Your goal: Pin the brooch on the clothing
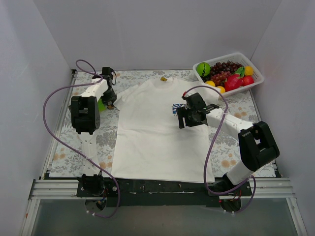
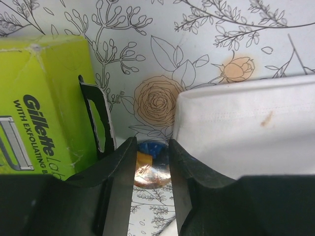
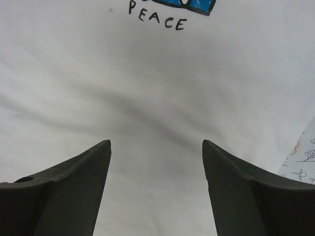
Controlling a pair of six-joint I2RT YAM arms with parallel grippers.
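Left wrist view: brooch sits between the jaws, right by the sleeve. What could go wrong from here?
1. The brooch is tiny; the left gripper could lose it on lifting.
2. The T-shirt sleeve and the Gillette box crowd the jaws; either might snag or drag along.

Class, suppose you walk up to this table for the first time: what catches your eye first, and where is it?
A white T-shirt lies spread flat mid-table, with a basket of bright fruit at the far right corner. Beside the sleeve on the left, the left hand brackets a small shiny brooch next to a lime-green Gillette box.
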